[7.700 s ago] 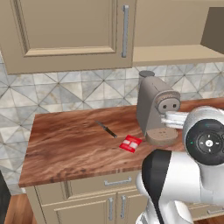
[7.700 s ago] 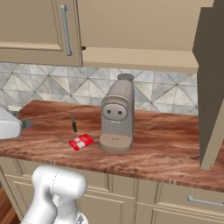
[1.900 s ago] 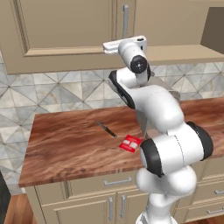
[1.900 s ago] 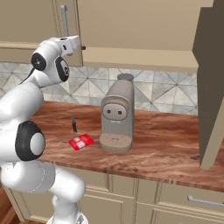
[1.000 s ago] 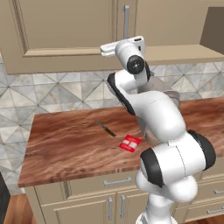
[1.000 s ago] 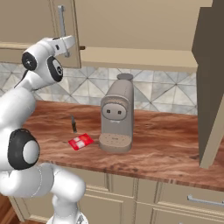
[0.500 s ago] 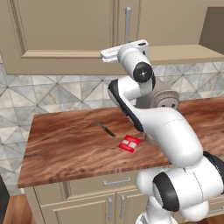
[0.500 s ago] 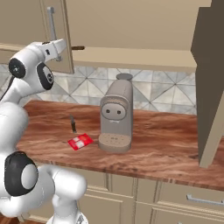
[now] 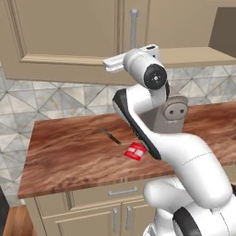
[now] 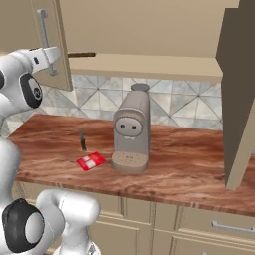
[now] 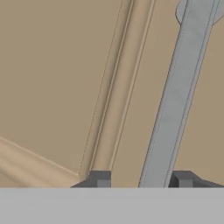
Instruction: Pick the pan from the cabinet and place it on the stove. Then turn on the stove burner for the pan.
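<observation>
My gripper (image 11: 141, 178) is open around the vertical silver bar handle (image 11: 175, 100) of the beige cabinet door (image 10: 59, 30); the bar runs up between the two fingertips. In the right base view the door is swung partly outward, and a thin dark handle (image 10: 82, 55), seemingly the pan's, pokes out of the cabinet behind the door's edge. The pan's body is hidden. From the left base camera the gripper (image 9: 134, 48) sits at the bottom of the handle (image 9: 133, 25). The stove is out of view.
On the wooden counter (image 10: 189, 169) stand a grey coffee machine (image 10: 131, 132), a red packet (image 10: 91, 161) and a small dark knife (image 10: 81, 140). Another cabinet door (image 10: 239, 94) hangs open at the right. Drawers with bar handles run below the counter.
The cabinet door has swung further open, and my gripper has moved outward with its handle. Things on the counter have not moved.
</observation>
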